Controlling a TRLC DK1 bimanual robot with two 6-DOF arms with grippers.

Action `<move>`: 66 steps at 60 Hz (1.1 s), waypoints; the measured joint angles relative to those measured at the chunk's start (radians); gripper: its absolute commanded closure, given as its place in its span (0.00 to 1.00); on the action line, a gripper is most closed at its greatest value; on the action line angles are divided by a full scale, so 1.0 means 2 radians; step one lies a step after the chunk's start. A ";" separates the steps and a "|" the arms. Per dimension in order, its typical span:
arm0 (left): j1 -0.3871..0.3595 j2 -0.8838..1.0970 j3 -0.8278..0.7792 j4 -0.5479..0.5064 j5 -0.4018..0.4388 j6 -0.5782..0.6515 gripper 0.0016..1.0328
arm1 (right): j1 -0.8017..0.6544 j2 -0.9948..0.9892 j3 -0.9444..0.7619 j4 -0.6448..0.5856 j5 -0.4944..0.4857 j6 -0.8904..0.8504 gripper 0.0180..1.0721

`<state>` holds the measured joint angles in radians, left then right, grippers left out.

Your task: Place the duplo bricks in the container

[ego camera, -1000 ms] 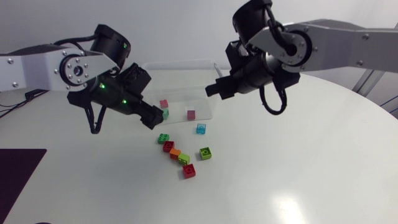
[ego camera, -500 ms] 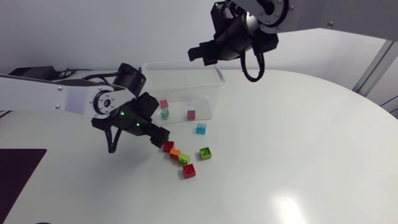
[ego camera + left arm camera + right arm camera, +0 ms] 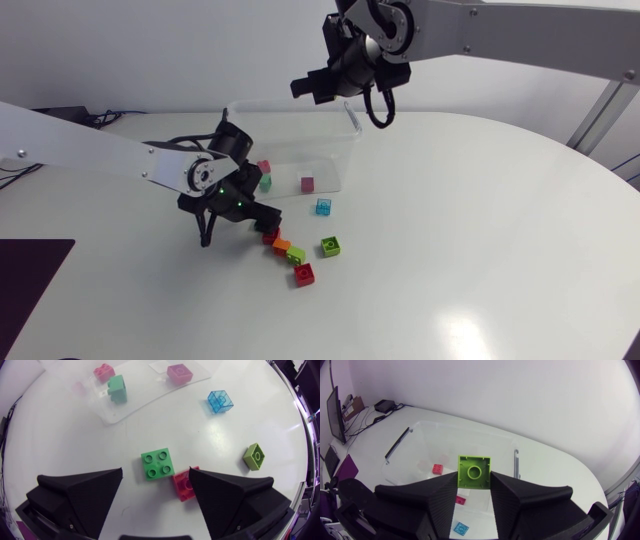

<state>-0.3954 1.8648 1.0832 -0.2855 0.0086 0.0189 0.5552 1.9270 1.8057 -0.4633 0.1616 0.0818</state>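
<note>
Lowering before letting go looks like the sound course for the right arm. The right gripper [image 3: 474, 479] is clamped on a lime brick [image 3: 474, 472] from two sides and hangs high over the clear container [image 3: 470, 447], which stands toward the far edge of the table [image 3: 480, 220]. Released from that height, the brick could strike the rim or bounce out, so I would bring it down inside the walls and over a bare stretch of floor. That also keeps it off the pink brick [image 3: 104, 370], the teal brick [image 3: 117, 388] and the magenta brick [image 3: 179, 372] already lying in there. Nearer the table's middle, the left gripper [image 3: 155, 479] sits low with its fingers spread apart and nothing held. The green four-stud brick [image 3: 157, 464] lies just ahead of the gap. A red brick [image 3: 184, 485] touches its corner and is partly hidden by one finger. That neighbour is the hazard, because closing here would likely pinch both or shove the red one aside. The gripper should ease forward and turn a little until its fingers face two flat sides of the green brick alone, then close. The translucent blue brick [image 3: 220, 401] and the second lime brick [image 3: 254, 456] lie well apart and should not interfere.
</note>
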 measured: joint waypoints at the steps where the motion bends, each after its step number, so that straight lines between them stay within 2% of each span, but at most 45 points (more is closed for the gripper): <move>1: 0.000 0.002 0.003 0.000 0.000 -0.001 0.12 | -0.001 0.002 0.002 0.000 0.000 0.000 0.70; 21: -0.006 0.038 0.029 0.006 -0.010 -0.038 0.23 | -0.007 0.038 0.034 0.013 0.000 -0.002 0.69; 28: -0.011 0.048 0.029 0.006 -0.011 -0.045 0.48 | -0.008 0.056 0.049 0.013 0.000 -0.002 0.64; 31: -0.013 0.051 0.029 0.006 -0.011 -0.049 0.65 | -0.008 0.066 0.058 0.013 0.000 -0.002 0.57; 34: -0.013 0.052 0.029 0.006 -0.011 -0.051 0.66 | -0.010 0.076 0.067 0.013 0.000 -0.004 0.45; 37: -0.013 0.052 0.029 0.006 -0.011 -0.053 0.68 | -0.010 0.086 0.075 0.012 0.001 -0.004 0.25; 40: -0.014 0.052 0.029 0.008 -0.011 -0.053 0.69 | -0.011 0.092 0.079 0.012 0.002 -0.004 0.14; 42: -0.015 0.052 0.029 0.011 -0.011 -0.053 0.69 | -0.012 0.094 0.079 0.011 0.004 -0.004 0.10; 47: -0.019 0.051 0.028 0.019 -0.011 -0.053 0.70 | -0.013 0.095 0.079 0.005 0.006 -0.004 0.06; 52: -0.024 0.038 0.018 0.021 -0.013 -0.053 0.70 | -0.013 0.082 0.065 0.006 0.010 -0.004 0.06; 61: -0.025 -0.016 -0.001 0.016 -0.013 -0.050 0.70 | -0.013 0.002 -0.025 0.014 0.014 -0.011 0.06; 66: -0.026 -0.082 -0.006 0.004 -0.013 -0.044 0.70 | -0.013 -0.070 -0.090 0.020 0.014 -0.017 0.06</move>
<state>-0.4465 1.7000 1.0721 -0.2779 -0.0170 -0.0696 0.5289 1.7863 1.6257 -0.4229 0.1898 0.0479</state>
